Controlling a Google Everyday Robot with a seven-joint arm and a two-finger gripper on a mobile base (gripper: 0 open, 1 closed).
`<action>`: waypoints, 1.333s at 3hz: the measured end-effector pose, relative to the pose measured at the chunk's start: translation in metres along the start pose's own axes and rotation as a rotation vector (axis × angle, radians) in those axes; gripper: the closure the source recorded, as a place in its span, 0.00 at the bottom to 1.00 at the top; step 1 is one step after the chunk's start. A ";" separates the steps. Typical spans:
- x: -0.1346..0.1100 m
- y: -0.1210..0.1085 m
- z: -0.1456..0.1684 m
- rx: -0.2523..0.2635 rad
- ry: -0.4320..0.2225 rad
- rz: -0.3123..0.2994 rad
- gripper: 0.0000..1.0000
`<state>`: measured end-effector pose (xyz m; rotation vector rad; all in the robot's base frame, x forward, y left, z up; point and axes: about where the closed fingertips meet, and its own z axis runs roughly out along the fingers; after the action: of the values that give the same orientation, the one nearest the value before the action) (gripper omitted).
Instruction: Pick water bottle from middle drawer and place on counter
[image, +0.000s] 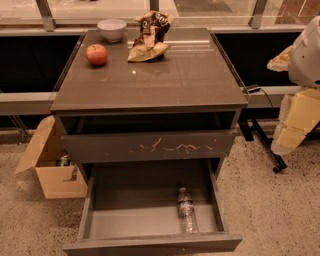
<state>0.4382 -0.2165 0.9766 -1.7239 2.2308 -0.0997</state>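
Note:
The water bottle (186, 210) is clear with a dark label band. It lies on its side on the grey floor of the open middle drawer (135, 220), near the drawer's right wall, with its cap toward the back. The counter (170, 80) is the glossy dark top of the cabinet above. My gripper (292, 125) is at the right edge of the view, pale yellow under a white arm housing. It hangs beside the cabinet, well to the right of and above the bottle, and holds nothing that I can see.
A red apple (97, 54), a white bowl (111, 29) and a crumpled snack bag (149, 37) stand at the back of the counter. The drawer front above has pale scratch marks (165, 147). An open cardboard box (50, 165) sits on the floor at the left.

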 end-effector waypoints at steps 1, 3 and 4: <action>-0.001 0.000 0.003 -0.002 -0.003 0.014 0.00; -0.028 0.008 0.081 -0.064 -0.066 0.262 0.00; -0.055 0.023 0.140 -0.122 -0.120 0.390 0.00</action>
<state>0.4700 -0.1392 0.8500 -1.2777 2.4749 0.2261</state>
